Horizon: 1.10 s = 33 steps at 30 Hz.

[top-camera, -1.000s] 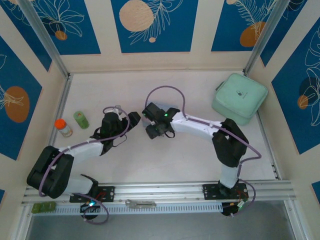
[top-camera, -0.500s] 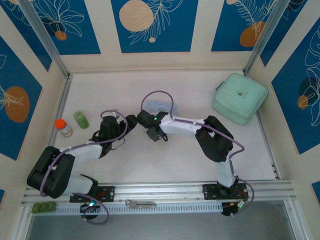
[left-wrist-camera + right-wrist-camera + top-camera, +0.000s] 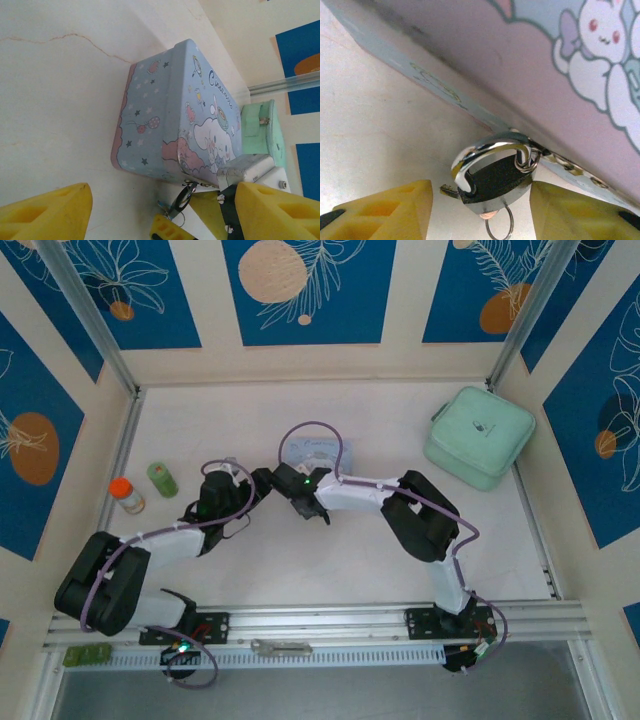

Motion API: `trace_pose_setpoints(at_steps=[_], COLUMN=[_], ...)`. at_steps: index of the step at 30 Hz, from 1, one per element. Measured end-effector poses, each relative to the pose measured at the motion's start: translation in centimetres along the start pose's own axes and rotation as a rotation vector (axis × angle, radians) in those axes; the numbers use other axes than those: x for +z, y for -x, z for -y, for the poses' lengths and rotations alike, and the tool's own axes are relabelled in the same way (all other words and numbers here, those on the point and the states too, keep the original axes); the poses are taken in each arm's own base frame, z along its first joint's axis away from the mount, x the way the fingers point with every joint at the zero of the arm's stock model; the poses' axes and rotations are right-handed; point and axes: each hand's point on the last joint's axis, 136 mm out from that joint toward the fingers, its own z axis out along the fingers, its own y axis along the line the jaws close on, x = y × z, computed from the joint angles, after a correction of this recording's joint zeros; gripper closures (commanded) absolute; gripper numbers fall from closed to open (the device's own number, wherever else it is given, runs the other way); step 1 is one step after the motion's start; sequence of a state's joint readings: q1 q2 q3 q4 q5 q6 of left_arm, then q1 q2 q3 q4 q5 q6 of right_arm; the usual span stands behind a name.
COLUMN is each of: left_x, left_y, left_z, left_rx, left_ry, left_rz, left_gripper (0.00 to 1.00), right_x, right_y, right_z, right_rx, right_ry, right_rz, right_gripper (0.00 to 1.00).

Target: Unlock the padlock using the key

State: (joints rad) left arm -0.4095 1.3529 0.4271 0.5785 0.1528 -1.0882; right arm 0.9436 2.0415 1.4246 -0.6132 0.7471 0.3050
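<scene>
The padlock (image 3: 495, 181) hangs by its shackle from the hasp on the front edge of the tin (image 3: 560, 75). Its black body points down, and a thin wire ring (image 3: 499, 225) below it is, I think, the key bunch's; I cannot make out the blade itself. My right gripper (image 3: 480, 202) stands half-wide astride the lock, one finger (image 3: 570, 210) at the body's side and the other clear of the shackle, clamping nothing. That is the change: over the last second my right gripper has come down and turned, over the same spot at the tin's front edge. I judge I am lined up to take lock or key, but the shackle looks seated and nothing is turned yet. My left gripper (image 3: 165, 205) has hardly moved; it gapes wide and empty, facing the tin's side. The overhead view gives the arms' layout, with the tin half under cable and wrist and the lock too small to find. The left wrist view shows the ring dangling at the tin's corner, while the right wrist view resolves shackle and hasp.
</scene>
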Motion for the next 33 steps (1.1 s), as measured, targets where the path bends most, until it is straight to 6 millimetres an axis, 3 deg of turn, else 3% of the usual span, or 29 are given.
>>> trace_pose_setpoints(at_steps=[4,10,16,26,33], left_x=[0.2,0.3,0.3,0.4,1.3], left_y=[-0.1,-0.1,0.0,-0.2,-0.6], left_z=[0.0,0.2,0.3,0.3,-0.4], left_rx=[-0.009,-0.018,-0.029,-0.031,-0.037], left_ry=[-0.006,-0.018,-0.025,-0.026,-0.019], left_rz=[-0.003,-0.007,-0.006,-0.015,-0.039], left_gripper=[0.25,0.25,0.25,0.25,0.26], right_x=[-0.1,0.4,1.2,0.9,0.8], right_y=[0.4,0.6,0.5,0.6,1.0], right_z=[-0.1,0.2,0.4,1.3,0.7], right_rx=[0.004,0.016,0.032,0.079,-0.047], right_ry=[-0.010,-0.035,-0.036,0.056,0.165], right_rz=[0.022,0.030,0.024,0.058,0.125], right_gripper=[0.48,0.63,0.70,1.00,1.00])
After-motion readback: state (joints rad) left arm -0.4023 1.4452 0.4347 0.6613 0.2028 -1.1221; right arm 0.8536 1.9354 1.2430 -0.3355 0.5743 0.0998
